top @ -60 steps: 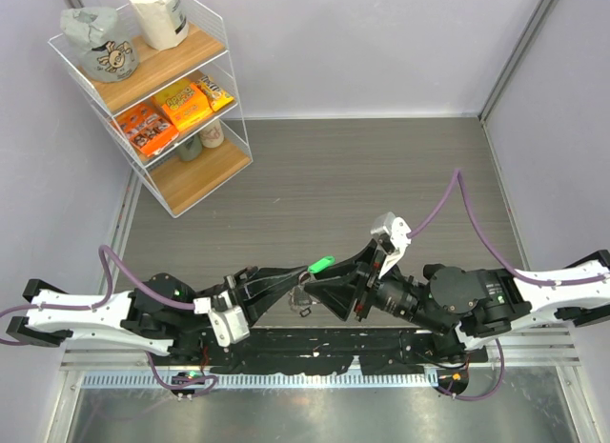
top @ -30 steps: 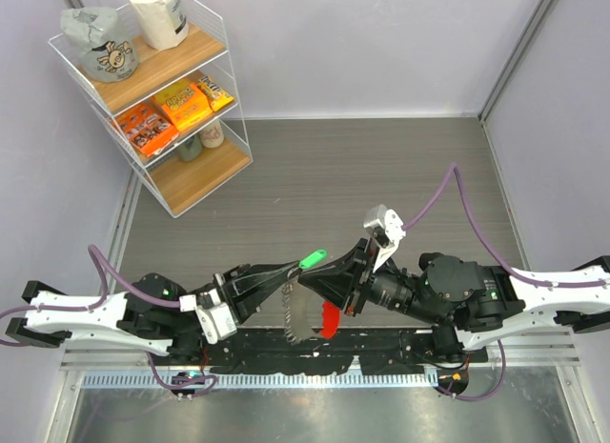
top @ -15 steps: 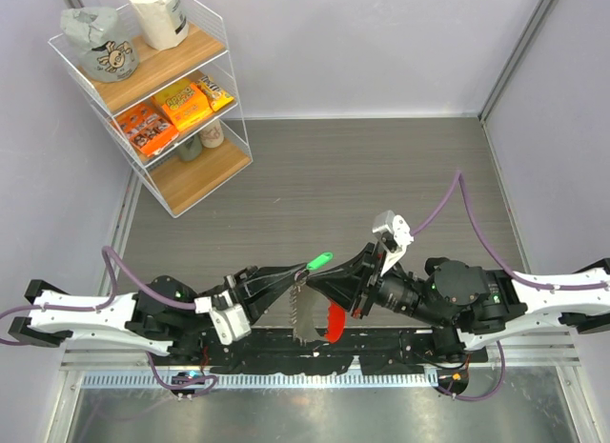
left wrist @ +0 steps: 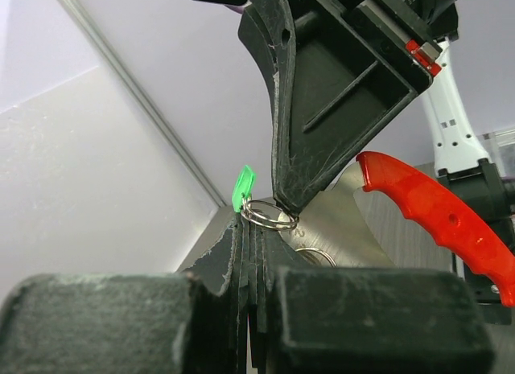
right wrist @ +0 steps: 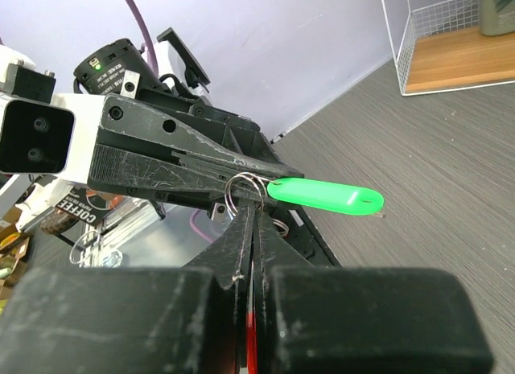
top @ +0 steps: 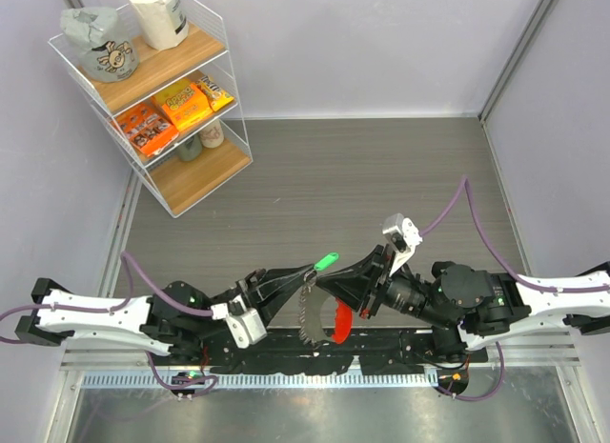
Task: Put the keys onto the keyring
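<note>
Item: green plastic tag, on a thin split ring [right wrist: 244,185], held in the air above the table's [top: 315,167] near edge. Left fingers [left wrist: 229,257] and right fingers [right wrist: 241,233], both closed, pinch that ring from opposite sides. Keyring [top: 307,310]: silvery saw blade and red arc, dangling beneath. Handling, judged: light, springy wire, slick; blade stiff, apt to swing. Grip the ring's flat, not the tag.

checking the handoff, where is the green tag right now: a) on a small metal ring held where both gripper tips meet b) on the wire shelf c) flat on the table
a: the green tag hangs off the small metal ring, right where the shut left gripper and the shut right gripper meet tip to tip.
</note>
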### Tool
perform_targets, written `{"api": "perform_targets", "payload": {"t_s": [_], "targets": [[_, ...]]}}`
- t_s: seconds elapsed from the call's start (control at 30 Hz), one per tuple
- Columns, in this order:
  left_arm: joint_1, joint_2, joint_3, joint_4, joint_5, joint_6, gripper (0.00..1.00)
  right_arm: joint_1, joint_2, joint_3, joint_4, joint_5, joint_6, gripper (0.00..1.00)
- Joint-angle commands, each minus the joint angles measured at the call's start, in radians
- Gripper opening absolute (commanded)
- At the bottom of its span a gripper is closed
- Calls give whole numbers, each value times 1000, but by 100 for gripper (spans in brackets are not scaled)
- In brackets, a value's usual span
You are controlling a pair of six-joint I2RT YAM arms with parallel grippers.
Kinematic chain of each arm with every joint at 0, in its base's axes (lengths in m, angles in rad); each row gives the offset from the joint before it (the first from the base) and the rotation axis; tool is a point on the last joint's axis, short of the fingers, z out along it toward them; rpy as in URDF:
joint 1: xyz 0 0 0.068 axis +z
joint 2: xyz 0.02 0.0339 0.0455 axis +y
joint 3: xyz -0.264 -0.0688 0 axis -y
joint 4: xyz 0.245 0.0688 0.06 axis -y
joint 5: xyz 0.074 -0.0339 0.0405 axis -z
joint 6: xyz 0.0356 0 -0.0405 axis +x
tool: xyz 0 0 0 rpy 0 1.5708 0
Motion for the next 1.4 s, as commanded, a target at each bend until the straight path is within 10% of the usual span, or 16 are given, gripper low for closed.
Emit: {"api": "perform_targets", "payload": {"t_s": [0.0, 0.27, 0.53, 1.37], "targets": [[-6, 4, -36, 260, -66, 64, 0, 0, -27, -7, 20, 36, 35, 6], [-14, 131, -70, 595, -161, 222, 0, 1, -47, -25, -3, 47, 72, 6], [-69, 494, 14, 1071, -269, 680, 0, 0, -70, -8, -78, 67, 124, 6], [-129, 651, 255, 1072, -220, 1339, 0, 1, -148, -60, -78, 74, 116, 5]]}}
